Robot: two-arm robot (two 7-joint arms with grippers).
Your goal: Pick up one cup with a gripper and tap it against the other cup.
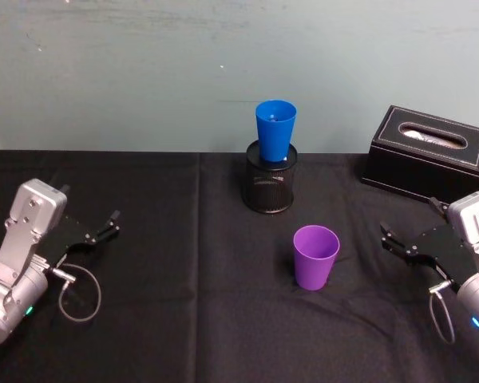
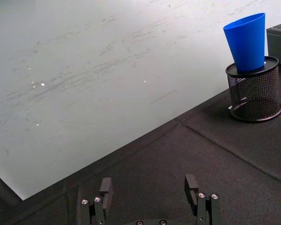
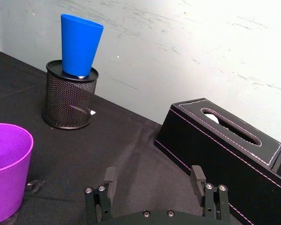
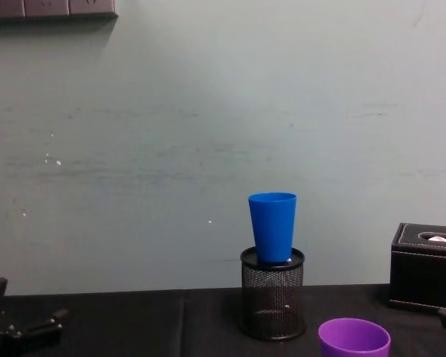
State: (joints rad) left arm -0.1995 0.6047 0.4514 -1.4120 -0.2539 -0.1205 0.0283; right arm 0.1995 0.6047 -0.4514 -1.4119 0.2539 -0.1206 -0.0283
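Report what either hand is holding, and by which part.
Nothing is held. The left hand and right hand are both open and empty; the purple cup stands untouched between them.

Parked low at the left, with left gripper [image 1: 109, 226] spread, empty. Parked opposite, with right gripper [image 1: 389, 240] spread too.

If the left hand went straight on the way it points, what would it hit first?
Probably nothing: ahead of the left hand lies bare black cloth, then the wall; the mesh holder stands aside.
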